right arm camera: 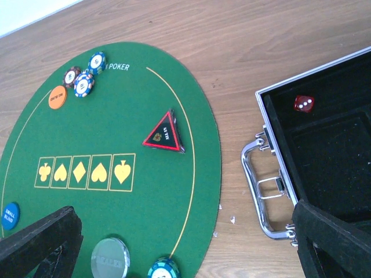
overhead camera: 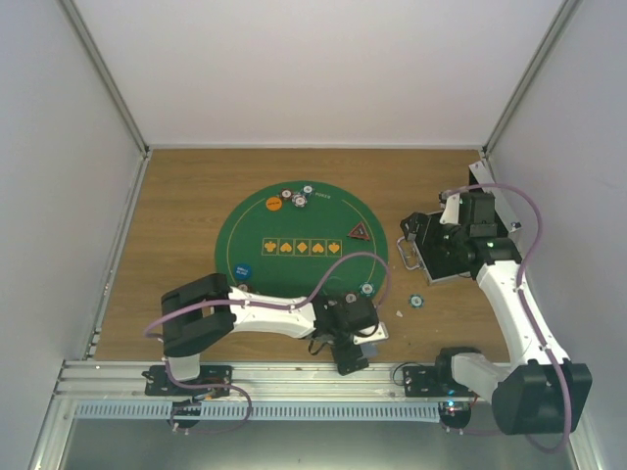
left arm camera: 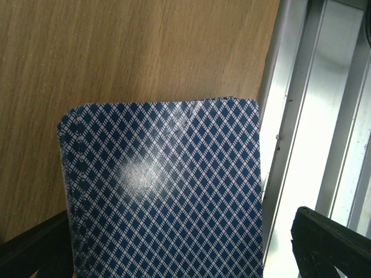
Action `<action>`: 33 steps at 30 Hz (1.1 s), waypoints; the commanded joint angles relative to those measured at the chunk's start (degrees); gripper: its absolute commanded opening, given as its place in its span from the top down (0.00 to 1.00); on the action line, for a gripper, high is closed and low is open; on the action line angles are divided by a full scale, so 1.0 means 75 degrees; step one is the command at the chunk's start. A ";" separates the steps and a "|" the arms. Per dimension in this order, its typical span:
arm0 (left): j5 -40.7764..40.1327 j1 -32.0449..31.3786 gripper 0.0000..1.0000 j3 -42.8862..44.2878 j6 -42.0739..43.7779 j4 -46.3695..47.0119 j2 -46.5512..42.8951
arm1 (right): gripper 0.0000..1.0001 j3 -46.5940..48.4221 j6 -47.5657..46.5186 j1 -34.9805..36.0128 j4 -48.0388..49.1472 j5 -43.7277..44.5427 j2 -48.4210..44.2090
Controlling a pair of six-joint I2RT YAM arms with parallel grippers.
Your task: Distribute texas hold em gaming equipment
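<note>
A deck of blue-diamond-backed playing cards (left arm camera: 168, 191) lies on the wood beside the metal rail, between the wide-apart fingers of my open left gripper (left arm camera: 179, 255), at the table's near edge (overhead camera: 355, 345). On the green mat (right arm camera: 151, 191) sit three poker chips (right arm camera: 84, 78), an orange disc (right arm camera: 57, 96), a blue disc (right arm camera: 10, 214), a dark triangular marker (right arm camera: 164, 133), a clear disc (right arm camera: 110, 259) and a teal chip (right arm camera: 163, 269). Another teal chip (overhead camera: 415, 301) lies on the wood. My right gripper (right arm camera: 185, 255) hangs open and holds nothing, above the silver case's handle.
An open black-lined silver case (right arm camera: 324, 156) sits right of the mat, with a red die (right arm camera: 304, 103) inside and its handle (right arm camera: 264, 191) facing the mat. A metal rail (left arm camera: 307, 133) runs along the table's near edge. White walls enclose the table.
</note>
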 commanded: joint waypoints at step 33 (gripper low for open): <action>-0.1238 -0.0371 0.16 0.0676 0.0100 -0.0904 0.0986 | 0.00 -0.0196 0.0153 -0.0076 0.0282 0.0108 -0.0100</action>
